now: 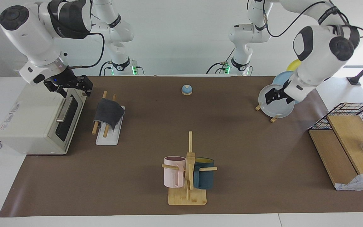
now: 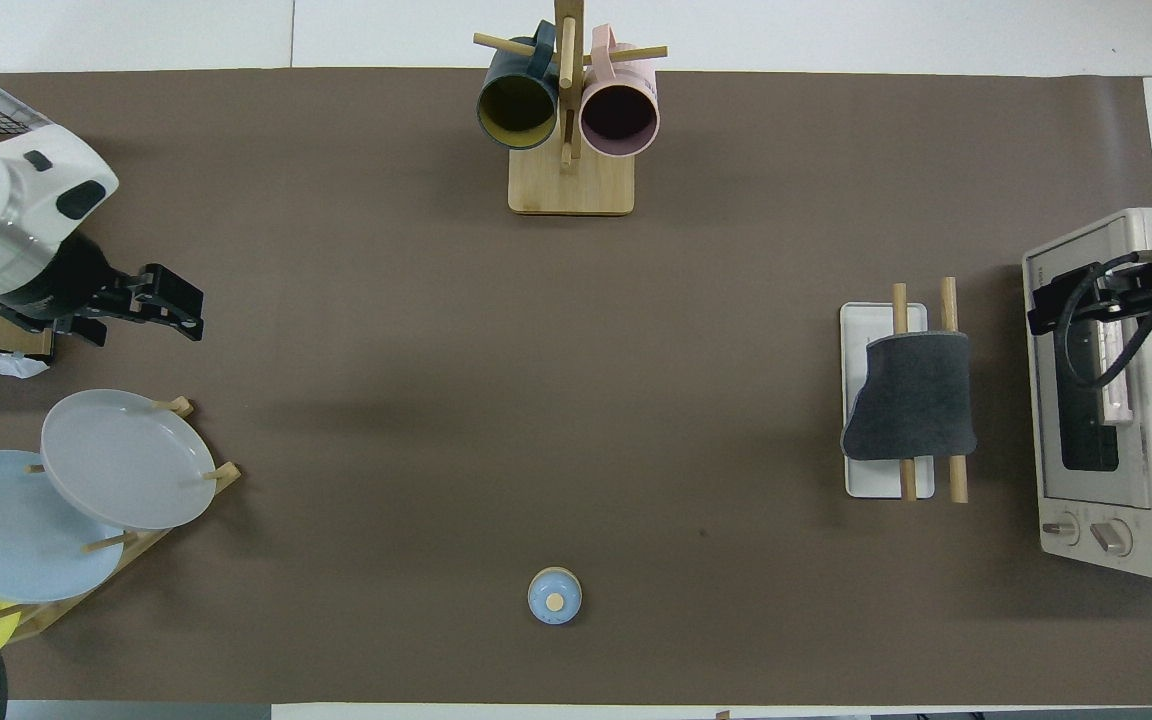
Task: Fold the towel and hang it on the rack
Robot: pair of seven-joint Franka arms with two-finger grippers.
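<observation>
Starting at the right arm's end I see the toaster oven (image 1: 39, 121), a boxy cream metal shell with a dark glass door, a bar handle and two round knobs; there's a red warning-triangle sticker by the knobs and print on its top, neither readable. My right gripper (image 1: 71, 86) hangs over the oven's top front edge, black fingers spread apart, holding nothing. Just beside the oven is the rack (image 1: 107, 134): two parallel pale wooden rods on a flat white rectangular base. The towel (image 1: 108, 114) is draped across both rods, folded, dark grey face out, soft matte nap, one corner sagging toward the base; no purple shows. Mid-table, near the robots, a small round blue dome (image 1: 186, 90) with a tan knob on top. Farther from the robots than the dome, a bamboo stand (image 1: 187, 192) with a flat square foot and pegs carries a matte pink mug (image 1: 172, 172) and a teal mug (image 1: 204, 177), yellow inside. Toward the left arm's end, a wooden plate stand (image 2: 111, 560) holds three smooth round plates leaning in a row: grey (image 2: 126, 460), light blue, yellow. My left gripper (image 1: 276, 96) is above the table beside the grey plate, fingers apart, nothing in them. Last, a black wire basket (image 1: 356, 112) with plain wooden boards (image 1: 334, 156).
</observation>
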